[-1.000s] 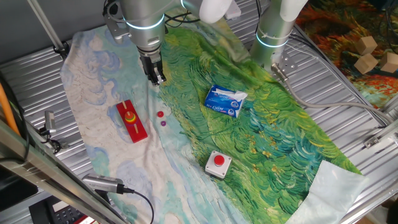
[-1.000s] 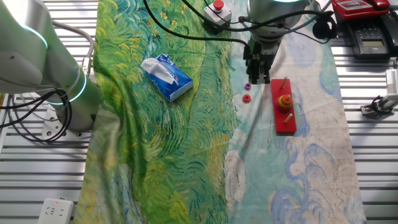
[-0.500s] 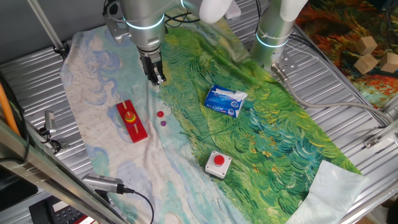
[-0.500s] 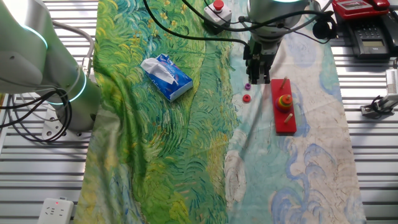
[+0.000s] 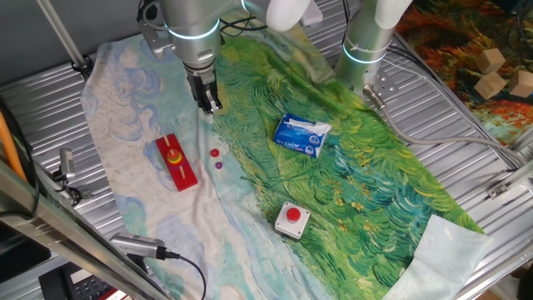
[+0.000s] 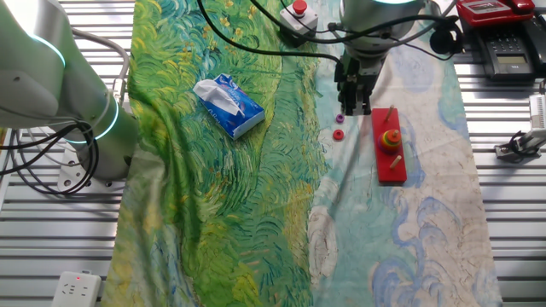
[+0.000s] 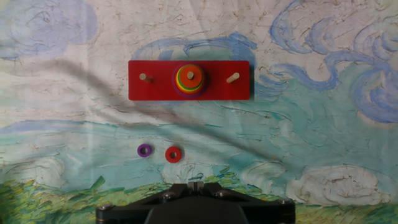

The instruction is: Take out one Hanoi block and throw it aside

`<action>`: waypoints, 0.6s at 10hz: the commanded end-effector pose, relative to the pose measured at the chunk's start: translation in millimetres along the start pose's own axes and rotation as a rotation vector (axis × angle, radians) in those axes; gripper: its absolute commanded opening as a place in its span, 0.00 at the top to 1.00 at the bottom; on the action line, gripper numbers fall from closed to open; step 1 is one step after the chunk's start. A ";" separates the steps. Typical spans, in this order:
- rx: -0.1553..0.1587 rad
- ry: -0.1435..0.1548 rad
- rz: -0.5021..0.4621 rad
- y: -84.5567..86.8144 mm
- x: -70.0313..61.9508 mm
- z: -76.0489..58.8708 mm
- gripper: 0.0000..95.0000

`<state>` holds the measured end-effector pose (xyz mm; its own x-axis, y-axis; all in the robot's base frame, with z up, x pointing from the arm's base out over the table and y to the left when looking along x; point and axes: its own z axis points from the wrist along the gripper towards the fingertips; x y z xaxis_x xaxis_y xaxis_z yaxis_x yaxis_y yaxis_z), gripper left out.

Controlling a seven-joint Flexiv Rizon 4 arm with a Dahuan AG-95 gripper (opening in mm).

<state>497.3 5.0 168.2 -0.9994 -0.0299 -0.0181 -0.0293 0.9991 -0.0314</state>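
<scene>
The gripper (image 5: pixel 209 105) hangs above the cloth (image 5: pixel 125 125), apart from the Hanoi block (image 5: pixel 215 153) lying near the red base (image 5: pixel 176 162).

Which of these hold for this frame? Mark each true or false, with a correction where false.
1. The orange-red disc lies on the cloth beside the purple disc. True.
2. The red base has all three pegs bare. False: the middle peg carries a stack of discs.
3. The gripper holds the orange-red disc. False: the disc lies free.
4. A tissue pack lies on the green part of the cloth. True.
</scene>
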 end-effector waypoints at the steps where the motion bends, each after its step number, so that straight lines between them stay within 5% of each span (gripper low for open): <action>1: -0.031 0.010 0.011 -0.5 -4.2 -0.1 1.00; 4: -0.028 0.076 0.070 -1.8 -40.0 -14.7 1.00; 6: -0.032 0.083 0.087 -8.4 -70.0 -13.8 1.00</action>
<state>558.0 1.0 182.3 -0.9982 0.0298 0.0522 0.0306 0.9994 0.0151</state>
